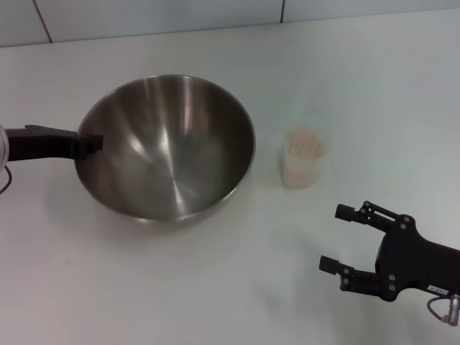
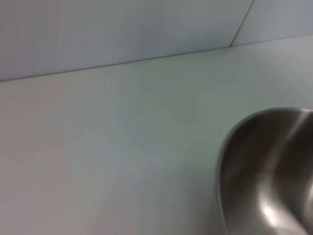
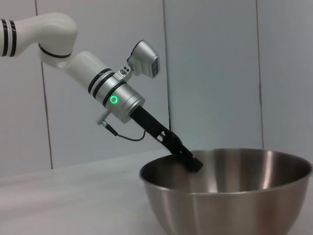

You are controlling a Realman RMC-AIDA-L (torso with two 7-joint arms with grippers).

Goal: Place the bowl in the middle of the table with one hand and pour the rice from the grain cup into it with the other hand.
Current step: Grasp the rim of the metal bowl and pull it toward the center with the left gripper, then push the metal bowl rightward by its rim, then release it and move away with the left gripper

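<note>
The steel bowl (image 1: pixel 167 154) sits on the white table (image 1: pixel 215 287), left of centre in the head view. My left gripper (image 1: pixel 90 144) comes in from the left and is still closing, part open, at the bowl's left rim; the right wrist view shows its fingertips reaching inside the bowl's rim (image 3: pixel 230 196). The bowl's edge also shows in the left wrist view (image 2: pixel 264 171). The bowl looks empty. The clear grain cup (image 1: pixel 302 169) stands upright just right of the bowl, filled with rice (image 1: pixel 305 146). My right gripper (image 1: pixel 338 238) is open and empty, near the front right, apart from the cup.
The table's back edge meets a pale panelled wall (image 1: pixel 144 14) behind the bowl. Bare tabletop lies in front of the bowl and between the cup and my right gripper.
</note>
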